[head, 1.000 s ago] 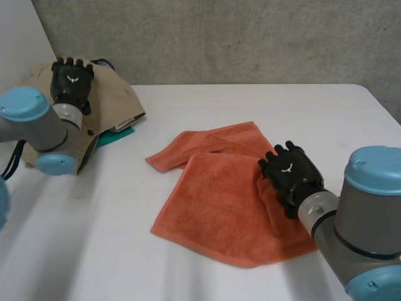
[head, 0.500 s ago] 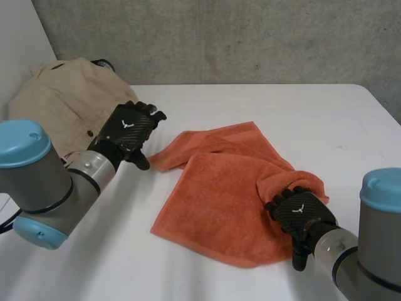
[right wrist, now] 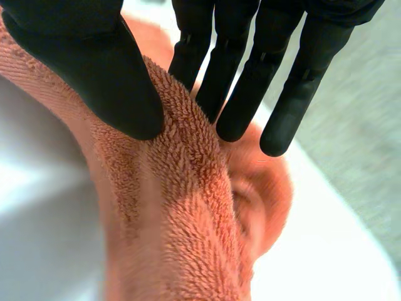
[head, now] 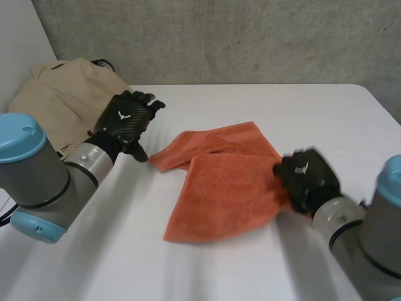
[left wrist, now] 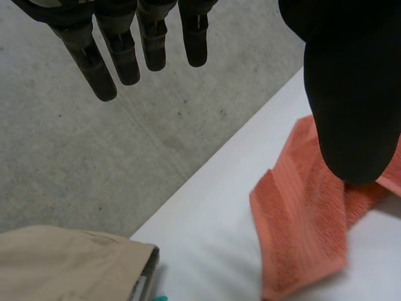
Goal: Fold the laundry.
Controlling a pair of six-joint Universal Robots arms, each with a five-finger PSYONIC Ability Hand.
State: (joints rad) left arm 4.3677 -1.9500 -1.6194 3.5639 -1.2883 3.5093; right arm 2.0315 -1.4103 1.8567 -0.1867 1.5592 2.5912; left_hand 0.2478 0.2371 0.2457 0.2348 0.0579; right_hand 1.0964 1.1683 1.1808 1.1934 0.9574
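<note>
Our right robot hand [head: 307, 179] pinches the orange towel [head: 225, 194] at its right edge. Our left robot hand [head: 125, 120] hovers near its far corner, fingers straight.

My two arms and their black hands, seen from my head.

At the left of the frame my left arm [head: 41, 182] is a thick grey tube with a light-blue cap [head: 19, 135] and a paler grey wrist ring. It ends in the left hand [head: 127, 119], black with a woven-carbon back and a small white mark. At the lower right, my right arm [head: 369, 241] has the same grey body and blue joint cover, and the right hand [head: 307, 179] has the same black shell. Close up, the fingers [left wrist: 122, 50] are matte black jointed rods and the thumb [left wrist: 354, 94] is broad and rounded.
</note>
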